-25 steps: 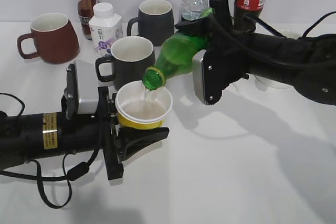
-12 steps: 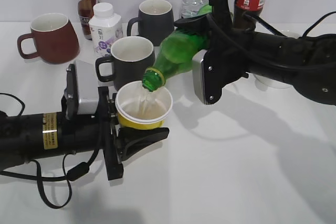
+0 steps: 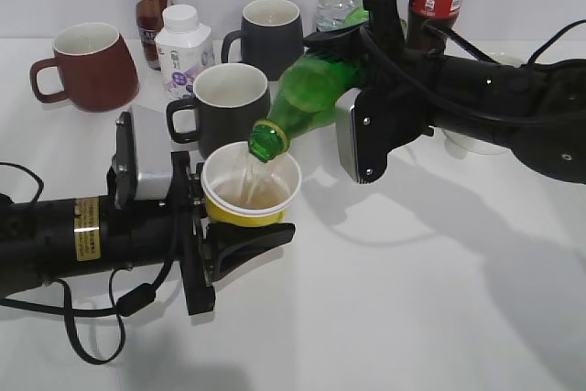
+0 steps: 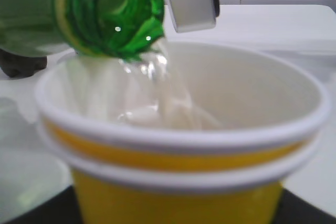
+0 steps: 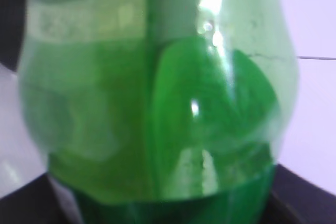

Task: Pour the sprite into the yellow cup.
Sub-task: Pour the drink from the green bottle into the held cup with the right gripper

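We are pouring: our right gripper is clamping the tall translucent green plastic sprite bottle, tilted mouth-down over the small yellow paper cup, which our left gripper is gripping above the white table. Liquid is streaming in and pooling low, so we judge filling and righting are remaining.

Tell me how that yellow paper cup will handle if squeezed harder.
The yellow cup looks thin-walled, so it would likely buckle under a harder squeeze from the left gripper. Liquid from the sprite is filling it, so it is probably getting heavier and apt to slosh.
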Tool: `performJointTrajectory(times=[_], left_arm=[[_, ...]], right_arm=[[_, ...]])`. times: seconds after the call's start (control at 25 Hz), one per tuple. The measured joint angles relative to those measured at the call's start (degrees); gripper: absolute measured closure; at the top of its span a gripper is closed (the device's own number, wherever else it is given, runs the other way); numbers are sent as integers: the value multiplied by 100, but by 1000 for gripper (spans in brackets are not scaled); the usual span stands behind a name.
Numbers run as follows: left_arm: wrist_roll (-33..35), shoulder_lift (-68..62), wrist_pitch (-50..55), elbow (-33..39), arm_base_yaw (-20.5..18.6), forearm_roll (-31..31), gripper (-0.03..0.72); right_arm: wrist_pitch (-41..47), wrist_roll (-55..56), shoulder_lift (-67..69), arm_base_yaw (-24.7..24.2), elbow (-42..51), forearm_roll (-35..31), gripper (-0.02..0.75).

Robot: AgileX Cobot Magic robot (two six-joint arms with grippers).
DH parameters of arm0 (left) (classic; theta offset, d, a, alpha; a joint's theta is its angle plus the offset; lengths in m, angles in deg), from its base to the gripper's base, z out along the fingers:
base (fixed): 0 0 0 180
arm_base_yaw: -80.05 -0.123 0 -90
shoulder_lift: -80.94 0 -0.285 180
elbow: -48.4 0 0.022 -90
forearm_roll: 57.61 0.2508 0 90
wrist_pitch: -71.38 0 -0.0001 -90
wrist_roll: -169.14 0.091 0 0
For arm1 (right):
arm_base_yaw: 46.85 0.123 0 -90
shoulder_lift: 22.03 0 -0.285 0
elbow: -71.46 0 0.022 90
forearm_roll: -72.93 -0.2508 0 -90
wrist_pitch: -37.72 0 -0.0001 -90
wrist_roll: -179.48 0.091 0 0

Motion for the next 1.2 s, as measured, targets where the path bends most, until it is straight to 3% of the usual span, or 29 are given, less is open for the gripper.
performJointTrajectory(times=[1.2], left_arm=[[0,0,21,0,0,22,303]], right_arm=[[-24,-44,0,0,0,-17,309]])
